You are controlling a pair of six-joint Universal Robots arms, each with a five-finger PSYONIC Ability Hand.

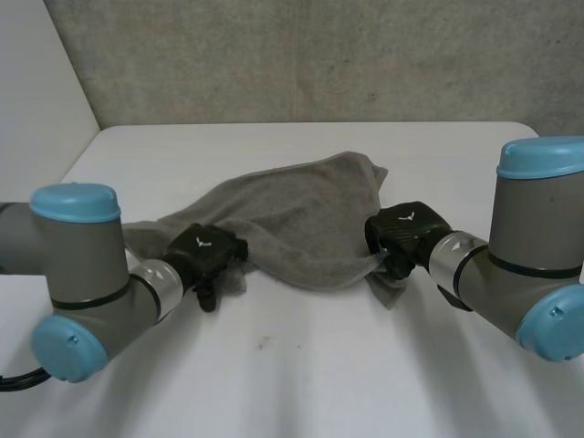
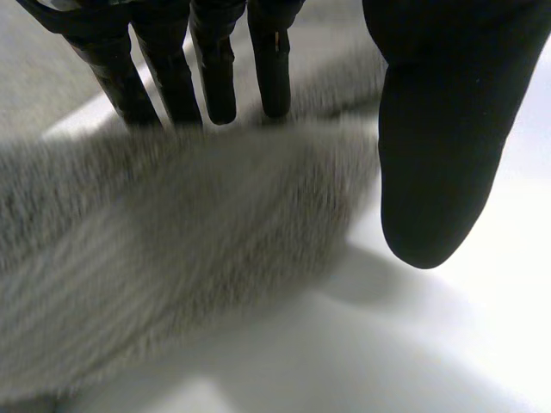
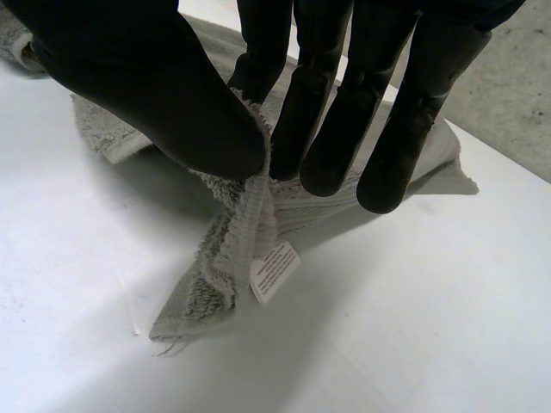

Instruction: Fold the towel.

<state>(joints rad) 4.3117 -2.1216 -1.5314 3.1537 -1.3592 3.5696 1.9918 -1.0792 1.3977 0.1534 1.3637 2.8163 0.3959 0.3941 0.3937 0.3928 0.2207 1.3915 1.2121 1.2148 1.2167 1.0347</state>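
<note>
Fingers, left hand, left wrist view: straight and side by side, their tips at the far side of a ridge of the grey towel. Thumb: held wide apart from them, its tip beside the towel's edge, over the bare white table. Nothing clamped between thumb and fingers. Towel: under the palm, bunched.

Fingers, right hand, right wrist view: closed toward the thumb, with a corner of the towel pinched between thumb and nearest finger. Corner: raised, its hem hanging from the pinch down to the table. Label: white, printed, sewn to the hem just below the pinch. Rest of towel: on the table beyond the fingertips.

Head view. Towel: one piece, grey, rumpled, lying across the middle of the table between the two hands. Left hand: on the towel's near left edge, palm down. Right hand: at the towel's near right corner, with a tail of cloth below it. Left arm and right arm: grey with light-blue caps, at either side. Wall: grey, rough, behind the table.
</note>
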